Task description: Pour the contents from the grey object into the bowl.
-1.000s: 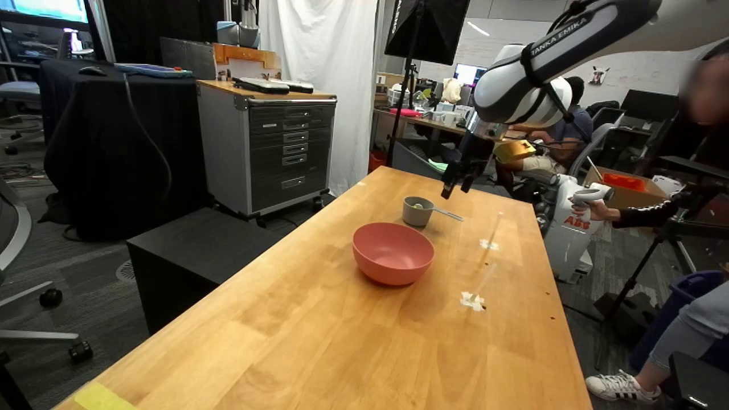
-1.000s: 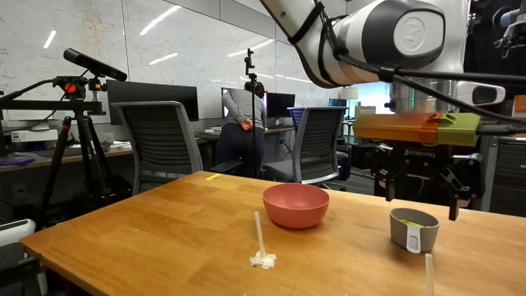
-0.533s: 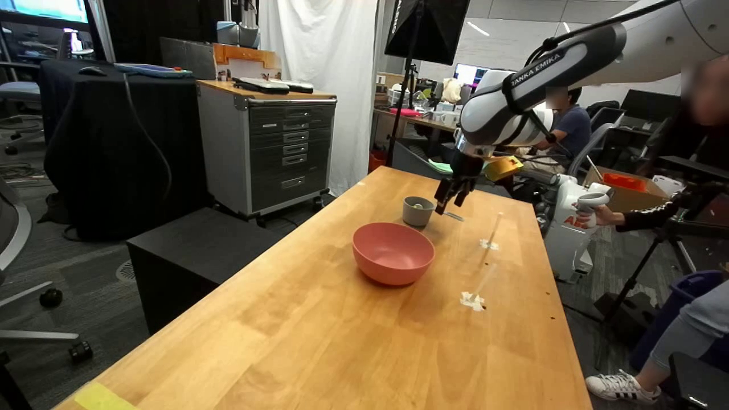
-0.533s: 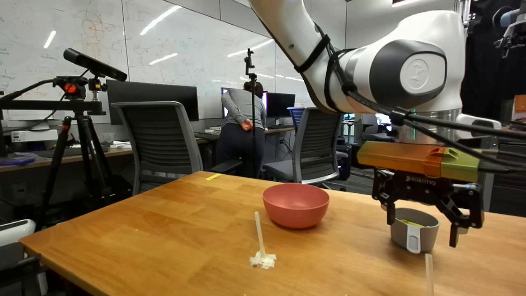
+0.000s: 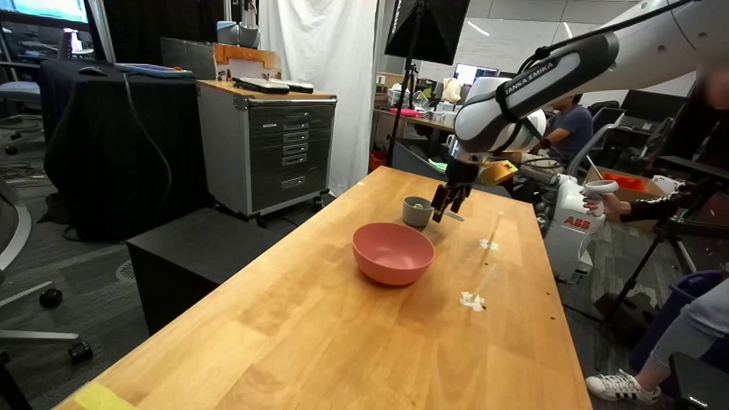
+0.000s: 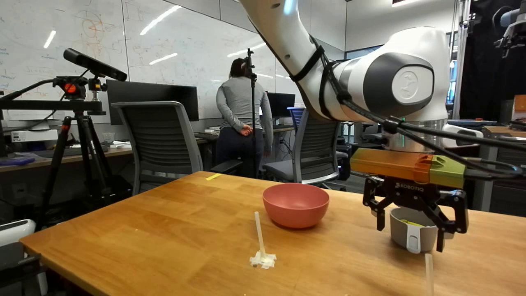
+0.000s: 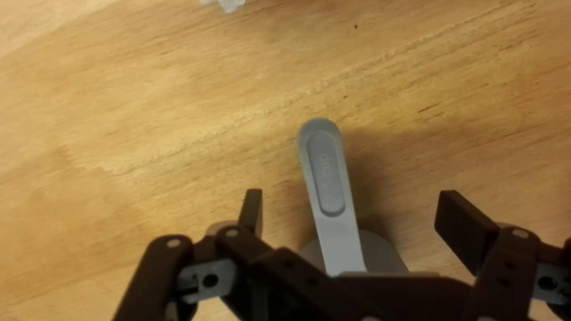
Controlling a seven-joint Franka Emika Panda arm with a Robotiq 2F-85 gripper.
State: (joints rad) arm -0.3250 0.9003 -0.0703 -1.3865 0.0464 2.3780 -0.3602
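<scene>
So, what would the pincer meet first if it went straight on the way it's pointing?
Probably the cup handle, seen between the open fingers of the pincer; these might instead straddle it and reach the table. Depth is unclear.

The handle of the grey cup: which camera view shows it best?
The wrist view: it shows the handle large, from above and mostly uncovered. In an exterior view, the claw hides part of it; in an exterior view, the handle appears foreshortened against the grey cup.

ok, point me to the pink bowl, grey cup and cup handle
Pink bowl (image 6: 296, 217): in an exterior view, on the outer wall.
Grey cup (image 5: 416, 216): in an exterior view, outer wall below the rim.
Cup handle (image 7: 330, 194): wrist view, in the recess along its top face.
</scene>
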